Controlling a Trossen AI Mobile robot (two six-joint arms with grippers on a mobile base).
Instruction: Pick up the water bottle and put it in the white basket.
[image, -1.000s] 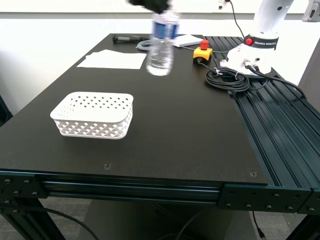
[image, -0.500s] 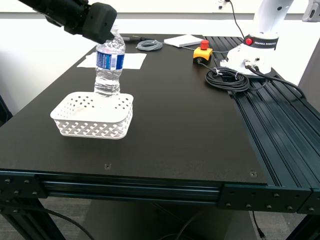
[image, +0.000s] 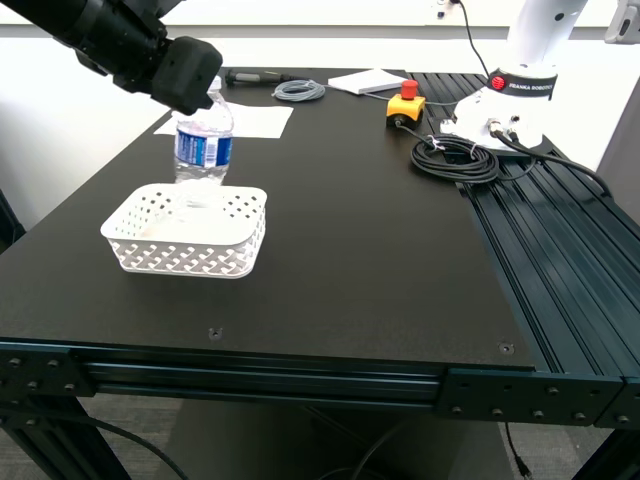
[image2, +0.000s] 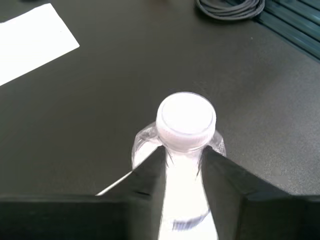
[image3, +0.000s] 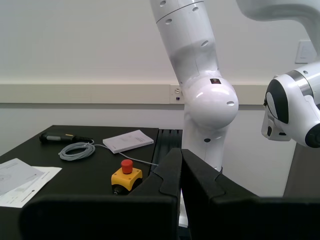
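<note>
since a second ago the water bottle (image: 203, 150) has travelled from high over the far part of the desk (image: 360, 240) across to the white basket (image: 187, 229), and in the last half second it has sunk lower, so its base now shows in front of the basket's far wall.

in the exterior view the black arm comes in from the exterior view's left, and my first gripper (image: 196, 82) holds the bottle by its top. the bottle stands upright with its lower end inside the basket, toward the far side. whether it already rests on the basket floor i cannot tell. sheets of paper (image: 250, 121), a grey cable coil (image: 299, 91) and a yellow stop button (image: 404, 105) lie beyond, well apart from the basket.

the first wrist view looks down past the white cap: the jaws are closed tight on the bottle's neck, just under the cap.

the second wrist view faces a white robot arm (image3: 200, 85) and the far wall; my second gripper (image3: 181, 165) has its jaws pressed together on nothing.

this looks like the placing step, nearly done. the next move calls for lowering until the base is surely seated, then parting the jaws gently and lifting straight up, since the tall bottle could tip over the shallow rim.
</note>
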